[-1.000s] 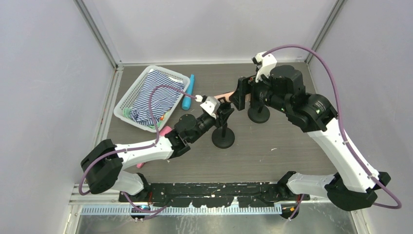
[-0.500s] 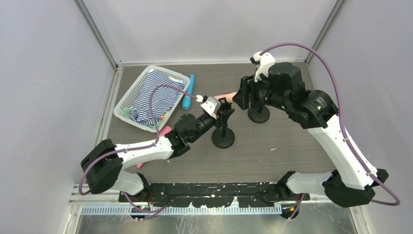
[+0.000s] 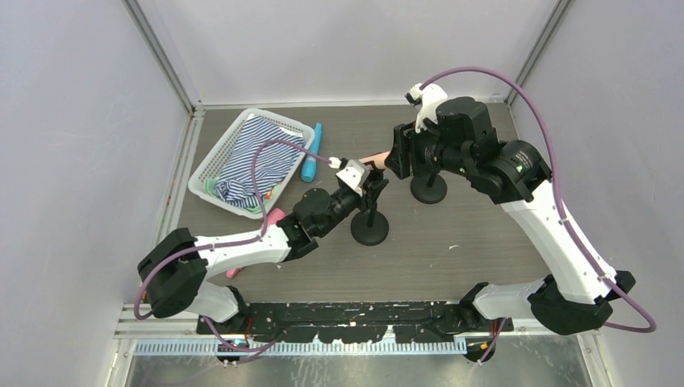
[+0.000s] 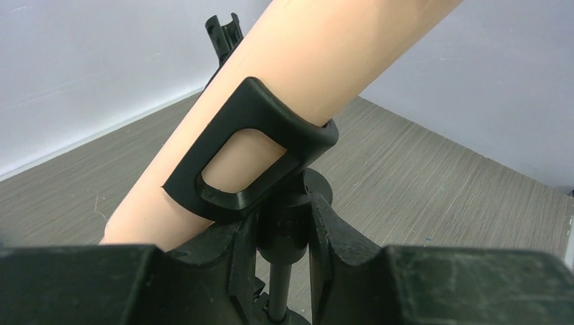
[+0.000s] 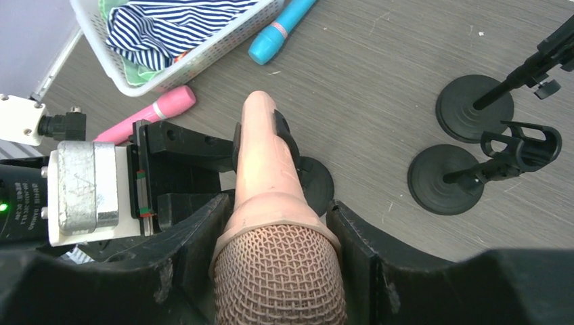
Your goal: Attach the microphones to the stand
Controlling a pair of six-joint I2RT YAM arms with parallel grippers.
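Peach-beige microphone (image 5: 260,156) already poking through the clip (image 4: 250,145) of the stand (image 3: 369,228) mid-desk, head pinched by right pincer (image 5: 277,227). Left pincer (image 4: 284,233) pressed together on the stand's neck just under the clip. Best bet: push straight along the handle till snug, no twisting, stand kept braced. Versus a second back: right wrist nudged toward far edge, mic barely shifted.

Bright even light, soft shadows, mostly sharp

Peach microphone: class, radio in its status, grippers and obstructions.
Left gripper shut on stand. Right gripper shut on peach microphone, handle in clip. Blue microphone, pink microphone aside, nothing blocking.
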